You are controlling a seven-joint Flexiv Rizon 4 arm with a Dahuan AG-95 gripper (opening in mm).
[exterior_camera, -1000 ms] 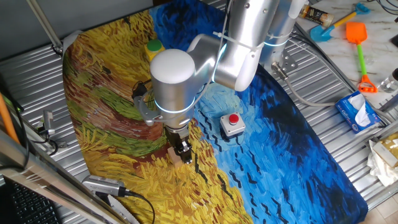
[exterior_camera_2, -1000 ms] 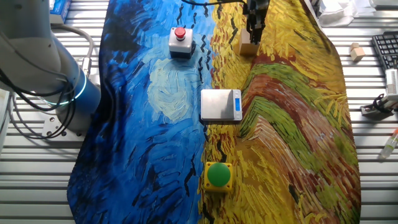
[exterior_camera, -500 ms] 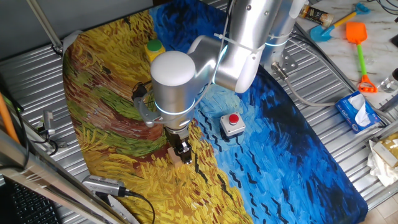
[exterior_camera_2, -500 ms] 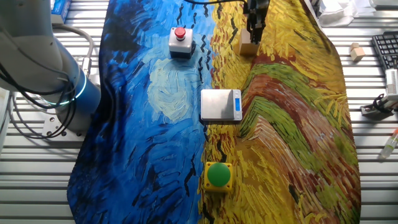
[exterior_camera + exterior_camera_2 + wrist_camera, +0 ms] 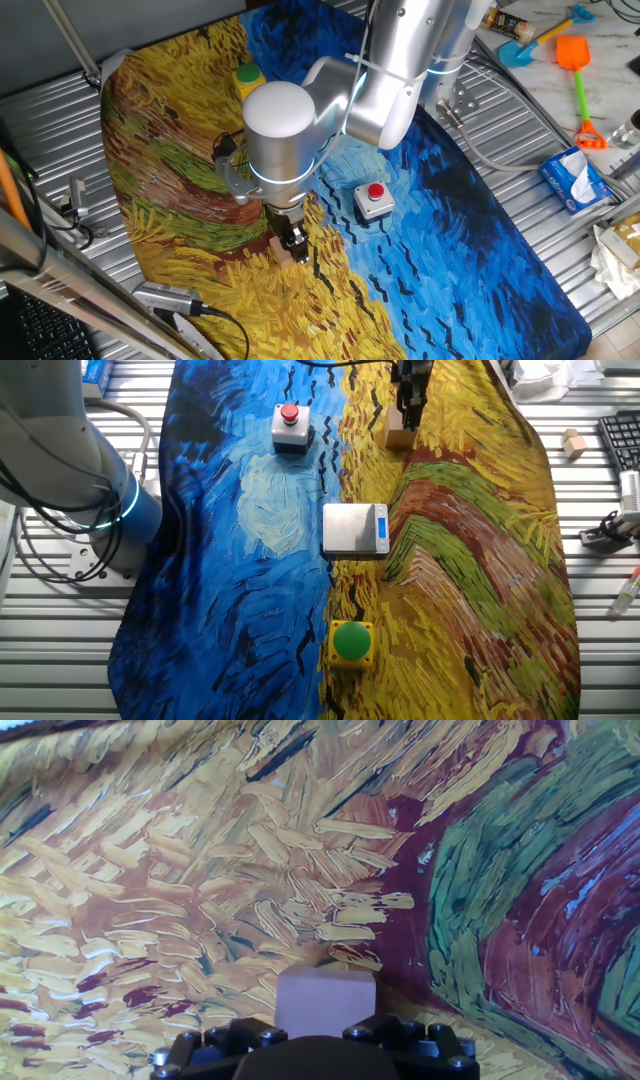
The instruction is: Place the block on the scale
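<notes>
The block (image 5: 325,998), a small light-tan wooden cube, rests on the yellow part of the painted cloth. It also shows in one fixed view (image 5: 283,250) and in the other fixed view (image 5: 397,436). My gripper (image 5: 293,243) points straight down over it, and its black fingers (image 5: 215,1038) hang open above the cube's top without touching it. The gripper also shows in the other fixed view (image 5: 410,408). The scale (image 5: 353,528), a flat grey plate with a blue tab, lies in the middle of the cloth, apart from the block and bare. In one fixed view my arm hides it.
A grey box with a red button (image 5: 290,428) stands on the blue part of the cloth, also seen in one fixed view (image 5: 373,199). A yellow box with a green button (image 5: 350,643) stands at the cloth's other end. Tools and a tissue pack (image 5: 575,180) lie off the cloth.
</notes>
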